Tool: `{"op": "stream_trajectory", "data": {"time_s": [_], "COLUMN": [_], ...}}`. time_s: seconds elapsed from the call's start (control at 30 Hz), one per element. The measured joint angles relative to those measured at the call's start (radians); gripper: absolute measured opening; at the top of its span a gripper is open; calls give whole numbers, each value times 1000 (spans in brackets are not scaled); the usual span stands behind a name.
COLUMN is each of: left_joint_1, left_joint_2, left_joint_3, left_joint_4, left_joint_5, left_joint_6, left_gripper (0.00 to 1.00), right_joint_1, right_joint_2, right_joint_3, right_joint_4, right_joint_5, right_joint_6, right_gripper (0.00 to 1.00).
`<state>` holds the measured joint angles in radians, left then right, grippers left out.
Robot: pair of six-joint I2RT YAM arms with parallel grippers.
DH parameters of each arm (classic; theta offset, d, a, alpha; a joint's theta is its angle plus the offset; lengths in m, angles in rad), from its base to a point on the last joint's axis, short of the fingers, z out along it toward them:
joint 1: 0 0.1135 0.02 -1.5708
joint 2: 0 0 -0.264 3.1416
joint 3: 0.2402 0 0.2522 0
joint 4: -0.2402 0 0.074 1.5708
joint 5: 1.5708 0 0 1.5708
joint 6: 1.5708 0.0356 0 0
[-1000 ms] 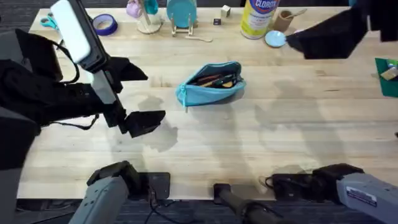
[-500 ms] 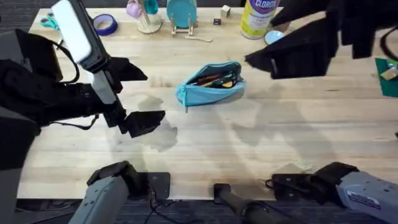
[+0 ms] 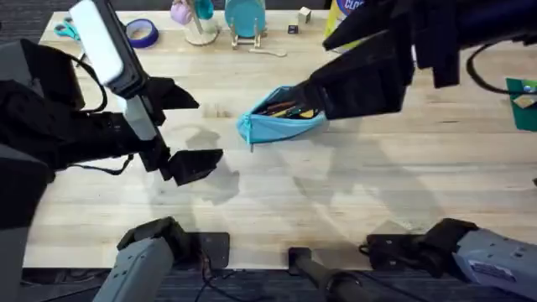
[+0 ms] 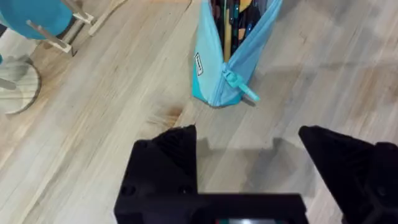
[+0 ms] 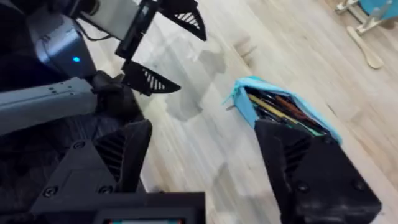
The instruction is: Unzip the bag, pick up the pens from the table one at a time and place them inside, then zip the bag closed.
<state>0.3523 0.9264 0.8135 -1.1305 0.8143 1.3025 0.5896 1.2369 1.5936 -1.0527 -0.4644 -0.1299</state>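
The bag (image 3: 284,114) lies on the worktop (image 3: 352,193) a little beyond its middle, unzipped, its mouth gaping with pens (image 3: 289,106) showing inside, yellow and dark ones packed lengthwise. Its zipper pull (image 4: 239,87) sticks out at the near pointed end, toward the left arm. The left hand (image 3: 183,127) hangs over the left part of the worktop, well apart from the bag, its two black fingers spread wide with nothing between them. The right arm reaches across from the far right, large and dark, and the right hand (image 3: 357,80) hangs high above the bag's right end; in its wrist view its fingers (image 5: 311,174) stand wide apart and empty, the bag's open mouth just ahead of them. Along the far edge stand a wipes canister (image 3: 340,17), a roll of purple tape (image 3: 141,32) and scissors (image 3: 64,30).
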Motion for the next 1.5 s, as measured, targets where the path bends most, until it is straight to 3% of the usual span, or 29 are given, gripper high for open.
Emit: {"op": "stream_trajectory", "data": {"time_s": [0.17, 0.5, 0.73, 1.03, 1.5], "left_joint_1": [0, 0, 0, 0, 0], "left_joint_2": [0, 0, 0, 0, 0], "left_joint_3": [0, 0, 0, 0, 0], "left_joint_4": [0, 0, 0, 0, 0], "left_joint_5": [0, 0, 0, 0, 0], "left_joint_6": [0, 0, 0, 0, 0], "left_gripper": [993, 993, 993, 993, 993], "right_joint_1": [58, 126, 126, 126, 129], "right_joint_2": [-3, -69, -215, -292, -194], "right_joint_3": [-24, -283, -531, -783, -847], "right_joint_4": [9, 168, 413, 731, 813], "right_joint_5": [32, 135, 147, 150, 150], "right_joint_6": [3, 4, 31, 274, 565], "right_gripper": [997, 998, 997, 997, 997]}}
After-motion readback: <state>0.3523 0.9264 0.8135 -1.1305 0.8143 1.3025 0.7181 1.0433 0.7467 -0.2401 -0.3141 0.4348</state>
